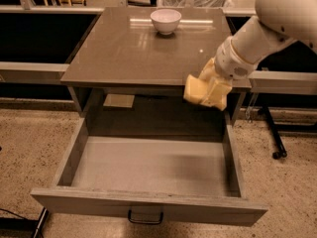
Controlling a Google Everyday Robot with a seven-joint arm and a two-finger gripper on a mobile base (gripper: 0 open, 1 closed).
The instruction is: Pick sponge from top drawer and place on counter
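Observation:
The top drawer is pulled wide open, with a grey floor, a flat front panel and a dark pull handle. My white gripper hangs above the drawer's back right corner, level with the front right edge of the counter. It is shut on the yellow sponge, which sticks out to its left. The sponge is in the air, clear of the drawer and just in front of the counter's edge.
A white bowl stands at the back middle of the counter. A pale flat sheet lies under the cabinet behind the drawer. A dark wheeled stand leg is on the floor at the right. My white arm reaches in from the upper right.

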